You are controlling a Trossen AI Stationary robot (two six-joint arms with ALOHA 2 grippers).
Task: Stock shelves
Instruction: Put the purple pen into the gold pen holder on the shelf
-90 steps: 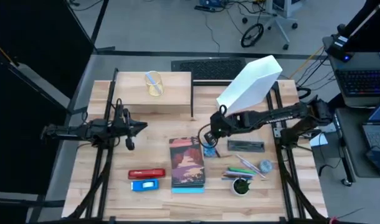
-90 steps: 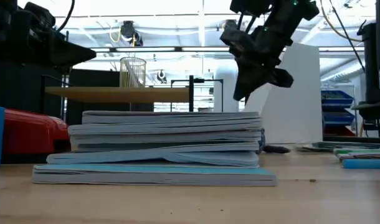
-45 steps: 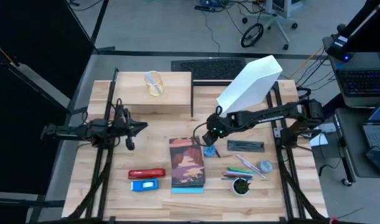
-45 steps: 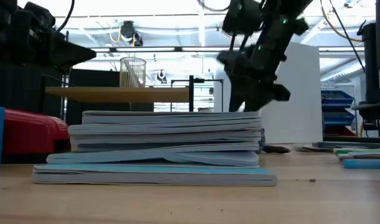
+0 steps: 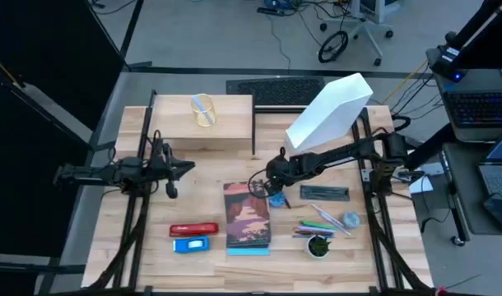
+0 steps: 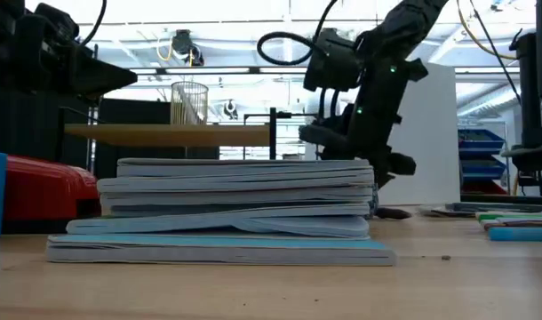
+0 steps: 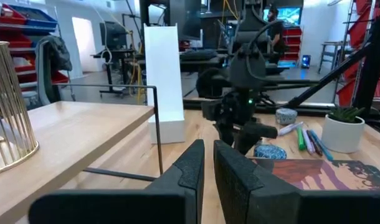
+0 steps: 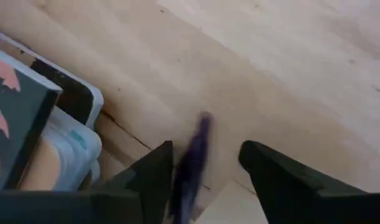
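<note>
The low light-wood shelf (image 5: 203, 131) on thin black legs stands at the far left and bears a gold wire cup (image 5: 203, 109). The white file holder (image 5: 329, 111) stands at the far right. A stack of books (image 5: 248, 218) lies mid-table. My right gripper (image 8: 205, 152) is open, low over the table at the stack's far right corner (image 8: 28, 93). A dark purple narrow thing (image 8: 193, 158), blurred, shows between its fingers. My left gripper (image 7: 207, 155) waits shut over the table's left side, in front of the shelf. My right gripper points down at the tabletop with the dark purple thing (image 8: 196, 146) between its open fingers; whether a finger touches it, I cannot tell.
A blue round thing (image 5: 276, 199) lies by the stack's far right corner, a black case (image 5: 323, 193) to its right. Pens (image 5: 321, 226), a small tin (image 5: 350, 219) and a potted plant (image 5: 318, 245) lie near right. A red stapler (image 5: 193, 229) and a blue box (image 5: 192, 244) lie near left.
My right gripper has come down and gone a little toward the table's left edge, from above the blue round thing to the far right corner of the book stack, tipping its fingers farther down. Nothing on the table has moved.
</note>
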